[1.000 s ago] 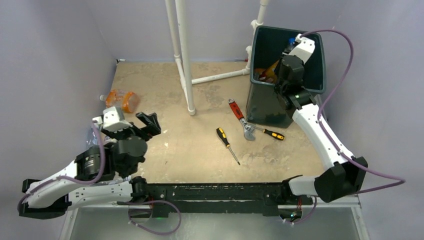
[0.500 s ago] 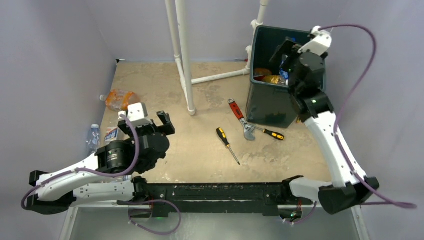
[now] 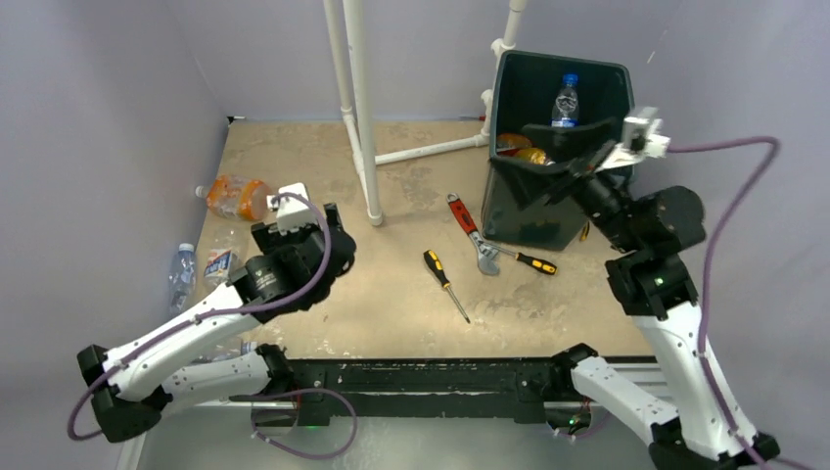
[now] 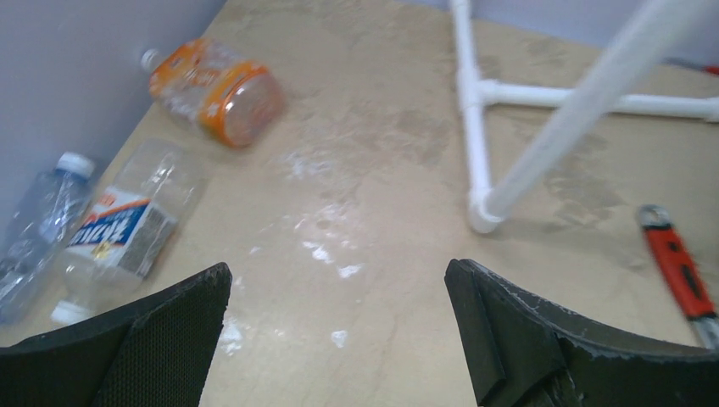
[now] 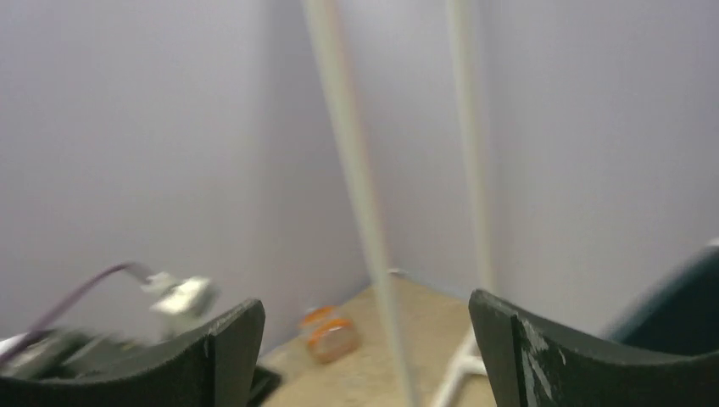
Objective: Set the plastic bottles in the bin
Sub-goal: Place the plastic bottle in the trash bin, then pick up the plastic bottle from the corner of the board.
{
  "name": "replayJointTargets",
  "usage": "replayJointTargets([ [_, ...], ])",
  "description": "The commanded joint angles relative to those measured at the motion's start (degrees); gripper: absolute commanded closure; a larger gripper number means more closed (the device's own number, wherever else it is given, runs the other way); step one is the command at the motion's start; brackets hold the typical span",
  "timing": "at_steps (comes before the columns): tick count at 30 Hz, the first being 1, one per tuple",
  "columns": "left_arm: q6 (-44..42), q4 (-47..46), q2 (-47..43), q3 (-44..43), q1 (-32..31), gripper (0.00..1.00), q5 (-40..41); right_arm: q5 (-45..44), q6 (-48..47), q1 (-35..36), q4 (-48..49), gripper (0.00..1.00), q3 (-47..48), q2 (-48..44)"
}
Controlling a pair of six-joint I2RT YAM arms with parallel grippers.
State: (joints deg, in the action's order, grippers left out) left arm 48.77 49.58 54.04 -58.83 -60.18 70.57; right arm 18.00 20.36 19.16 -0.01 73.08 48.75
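You saw a dark green bin (image 3: 529,208) holding a clear blue-capped bottle (image 3: 565,100). On the mottled tan table (image 3: 391,313) lay an orange-tinted bottle (image 4: 216,89), a clear bottle with a white, blue and red label (image 4: 119,233), and a clear white-capped bottle (image 4: 42,212). The wrench (image 3: 468,227) had a red handle, the left screwdriver (image 3: 445,284) and right screwdriver (image 3: 527,260) had yellow-and-black ones, and the pipes (image 3: 360,108) were white.

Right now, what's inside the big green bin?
Inside the bin I can see a clear bottle with a blue cap standing at the back, and orange bottles lower down. The bin's own front side and the right gripper hide anything deeper.
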Motion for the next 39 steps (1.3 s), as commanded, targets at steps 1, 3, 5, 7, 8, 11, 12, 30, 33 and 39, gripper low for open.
replayJointTargets([
  [1, -5.75, -6.21, 0.36, 5.18, 16.10, 0.01, -16.82, 9.59, 1.96, 13.08, 3.75, 0.06, -6.07, 4.16],
  [3, -3.99, -6.06, 0.61, 6.56, 21.41, 0.01, -21.09, 1.01, -1.09, 23.71, 1.86, 0.06, -5.96, 6.88],
  [5, -2.08, -4.46, 0.05, 7.08, 24.75, 0.01, -22.03, -6.04, -2.09, 30.41, 2.23, 0.06, -6.78, 8.91],
  [7, -0.95, -3.02, -0.87, 7.14, 27.87, 0.01, -21.71, -6.91, -0.78, 31.84, 4.52, 0.06, -9.16, 9.67],
  [8, -0.81, -2.54, -1.33, 7.22, 29.63, 0.01, -21.63, -6.88, -0.02, 31.90, 6.23, 0.06, -10.88, 9.64],
  [11, -1.85, -3.61, -1.88, 8.31, 35.94, 0.01, -23.08, -4.62, 1.17, 32.41, 10.31, 0.06, -16.96, 9.25],
  [12, -1.73, -3.97, -1.61, 8.59, 38.49, 0.01, -25.13, -3.85, 1.39, 32.66, 11.66, 0.06, -18.87, 9.06],
  [30, -9.33, -14.89, 12.18, 8.92, 69.57, 0.01, -35.56, 1.79, 7.73, 35.03, 22.91, 0.05, -40.61, -2.19],
  [33, -10.41, -16.43, 13.17, 9.44, 75.70, 0.01, -40.18, 1.41, 6.36, 35.05, 21.12, 0.05, -40.98, -4.17],
  [39, -13.46, -20.14, 14.21, 9.84, 83.09, 0.01, -45.48, 0.30, 3.74, 35.01, 18.71, 0.04, -41.28, -5.81],
])
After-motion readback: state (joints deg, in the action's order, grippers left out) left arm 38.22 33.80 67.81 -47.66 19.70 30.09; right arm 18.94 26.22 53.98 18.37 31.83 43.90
